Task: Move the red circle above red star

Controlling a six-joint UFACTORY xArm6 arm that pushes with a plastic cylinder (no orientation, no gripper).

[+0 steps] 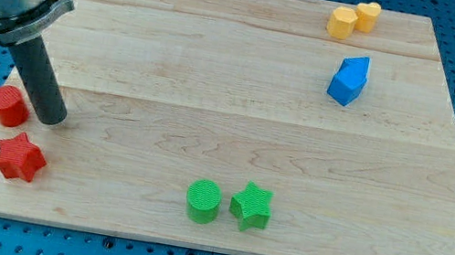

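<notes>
The red circle (8,105) sits near the board's left edge. The red star (21,157) lies just below it, slightly to the right, with a small gap between them. My tip (50,118) rests on the board right beside the red circle, on its right side, close to touching it. The tip is above and a little right of the red star. The dark rod rises from the tip toward the view's top left.
A green circle (203,201) and a green star (251,207) lie side by side at bottom centre. A blue block (348,81) stands at the right. Two yellow blocks (354,20) sit at the top right. The wooden board (241,102) ends just left of the red blocks.
</notes>
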